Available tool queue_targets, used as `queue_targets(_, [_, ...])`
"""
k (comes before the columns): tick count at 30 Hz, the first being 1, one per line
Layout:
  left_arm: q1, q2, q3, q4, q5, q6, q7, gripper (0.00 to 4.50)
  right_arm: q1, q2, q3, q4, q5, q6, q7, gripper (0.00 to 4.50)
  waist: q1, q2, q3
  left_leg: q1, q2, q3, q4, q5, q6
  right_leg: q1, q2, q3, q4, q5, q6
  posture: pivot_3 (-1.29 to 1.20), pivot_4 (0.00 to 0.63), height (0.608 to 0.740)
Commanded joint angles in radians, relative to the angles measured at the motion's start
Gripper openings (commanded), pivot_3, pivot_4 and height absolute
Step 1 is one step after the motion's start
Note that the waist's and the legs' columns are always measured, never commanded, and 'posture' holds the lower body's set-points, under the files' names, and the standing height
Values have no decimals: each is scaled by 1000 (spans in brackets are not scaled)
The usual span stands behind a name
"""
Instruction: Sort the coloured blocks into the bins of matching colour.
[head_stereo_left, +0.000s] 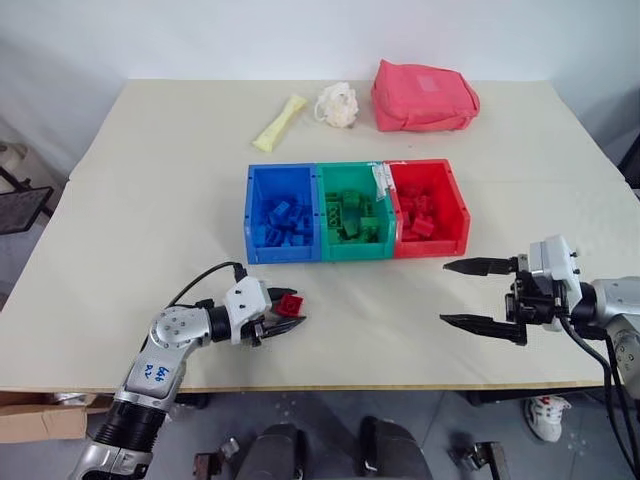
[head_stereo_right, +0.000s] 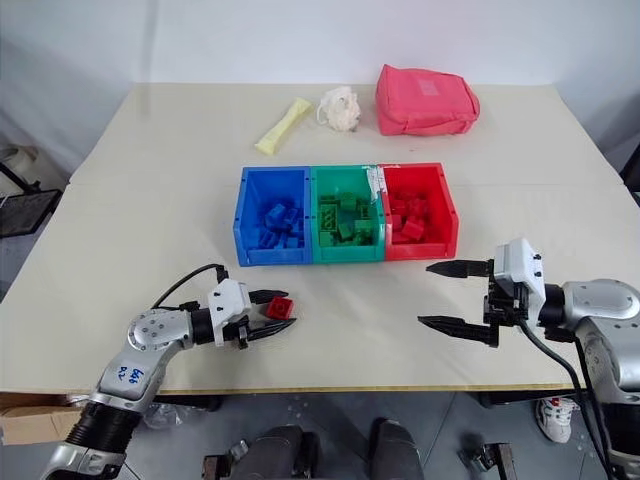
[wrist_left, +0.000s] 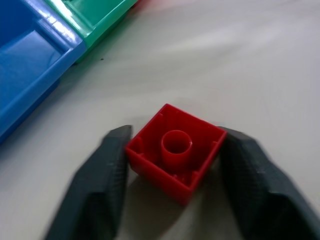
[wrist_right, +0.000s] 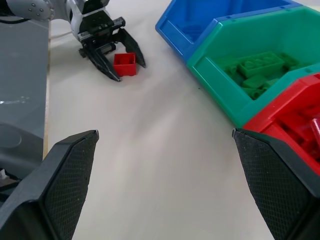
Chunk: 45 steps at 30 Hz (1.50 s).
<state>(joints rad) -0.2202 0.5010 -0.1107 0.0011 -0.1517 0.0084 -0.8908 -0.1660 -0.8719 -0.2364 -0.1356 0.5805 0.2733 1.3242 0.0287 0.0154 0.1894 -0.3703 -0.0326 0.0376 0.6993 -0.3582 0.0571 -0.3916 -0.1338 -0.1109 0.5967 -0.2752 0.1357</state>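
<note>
Left gripper (head_stereo_left: 284, 318) is low over the table (head_stereo_left: 150, 220), near its front edge, fingers either side of a red block (head_stereo_left: 290, 304). In the left wrist view both pads (wrist_left: 107, 170) sit right against the sides of the block (wrist_left: 173, 151), which is hollow side up and resting on the table; looks like contact on both sides, but can't tell whether it is a firm clamp. Right gripper (head_stereo_left: 480, 293) hangs over the right front part of the table, fingers spread wide, nothing between them, well clear of the bins. Bins sit mid-table in one joined row: blue bin (head_stereo_left: 256, 215) on the left, green bin (head_stereo_left: 322, 214) in the middle, red bin (head_stereo_left: 455, 205) on the right. Each holds blocks of its own colour: blue blocks (head_stereo_left: 285, 222), green blocks (head_stereo_left: 352, 215), red blocks (head_stereo_left: 417, 215). The red block at the left gripper lies in front of the blue bin, apart from it. At the back of the table: pink-red pouch (head_stereo_left: 424, 95), a pale crumpled object (head_stereo_left: 338, 104) just left of it, and a yellow wrapper (head_stereo_left: 279, 122) further left.
</note>
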Motion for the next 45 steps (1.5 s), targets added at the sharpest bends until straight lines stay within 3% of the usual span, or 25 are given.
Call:
queue_targets(1, [-24,-16,-17,26,1,-35,-9,2050,26,-21,-67,-45,28,8,-22,4500,2,0,0,0,0,0,0,0,0,0,0,0,0,0,0,0,150,740])
queue_targets(10, [-201,-206,-56,-29,-23,70,96,2050,109,19,-194,-87,72,43,-140,4500,24,-1,0,-1,-1,0,1,1,1,0,0,0,0,1,1,0,150,740])
queue_targets(14, [-336,-287,-94,69,-1,86,120,2050,144,42,-256,-120,89,56,-217,4500,24,0,0,-1,-1,2,0,1,1,0,1,-2,0,1,1,0,150,740])
queue_targets(18, [-493,-383,-116,251,24,41,136,2050,189,58,-288,-150,85,47,-249,4500,35,-1,0,-1,-3,2,1,2,3,0,0,-2,-1,1,2,0,150,740])
queue_targets(27, [-952,-620,-75,924,83,-211,210,2050,292,134,-315,-262,84,28,-336,4500,49,-2,1,-3,-4,4,-1,2,5,0,0,-3,-5,2,3,0,150,740])
queue_targets(29, [-1027,-653,-52,1024,85,-224,239,2817,317,152,-321,-288,84,26,-355,4500,49,-3,1,-4,-4,4,-1,3,5,0,0,-3,-5,2,3,0,150,740])
queue_targets(35, [-1057,-645,-19,1083,85,-274,235,4481,348,156,-334,-308,94,22,-375,4500,43,-3,1,-4,-4,5,-1,3,5,-1,0,-3,-5,2,3,0,150,740])
queue_targets(39, [-1054,-620,-3,1066,87,-280,235,4481,330,142,-324,-287,96,23,-367,4500,43,-3,1,-4,-4,5,-1,3,5,-1,0,-3,-5,2,3,0,150,740])
queue_targets(45, [-842,-459,-3,684,5,-137,20,4481,237,92,-278,-201,82,26,-311,4500,22,-2,1,-3,-3,4,-1,3,5,-2,0,-2,-3,2,3,0,150,740])
